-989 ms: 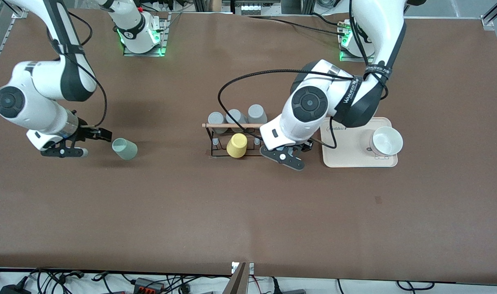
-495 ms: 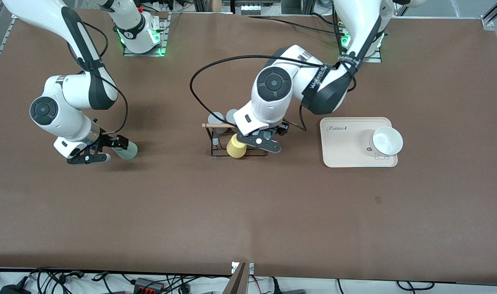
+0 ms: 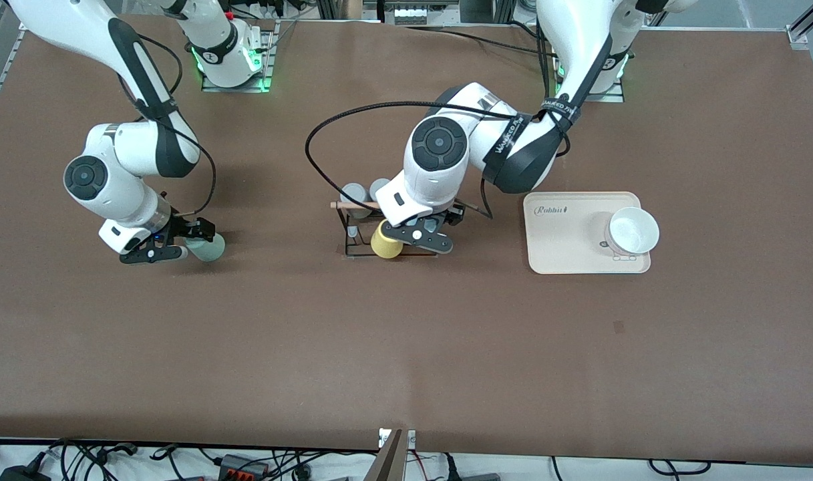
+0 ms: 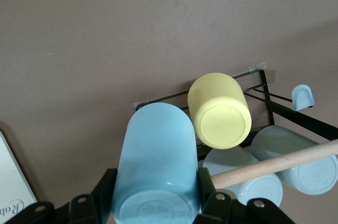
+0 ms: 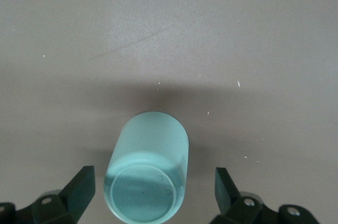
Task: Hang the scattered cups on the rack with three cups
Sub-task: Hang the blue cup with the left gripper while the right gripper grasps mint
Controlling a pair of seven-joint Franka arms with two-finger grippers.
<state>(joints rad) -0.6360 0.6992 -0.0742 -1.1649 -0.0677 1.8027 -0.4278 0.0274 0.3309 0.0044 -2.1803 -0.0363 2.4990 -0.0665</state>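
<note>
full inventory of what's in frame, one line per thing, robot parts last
mint-green cup: 1, pale mint, on the table toward the right arm's end, between open fingers.
light blue cup: 1, held over the rack.
rack: 1, black wire with a wooden rod, mid-table.
yellow cup: 1, on the rack's nearer row.
grey cups: at least 2 showing, on the rack's farther row.
tray: 1, beige, toward the left arm's end.
white bowl: 1, on the tray.
right gripper: open around the mint-green cup.
left gripper: shut on the light blue cup.
</note>
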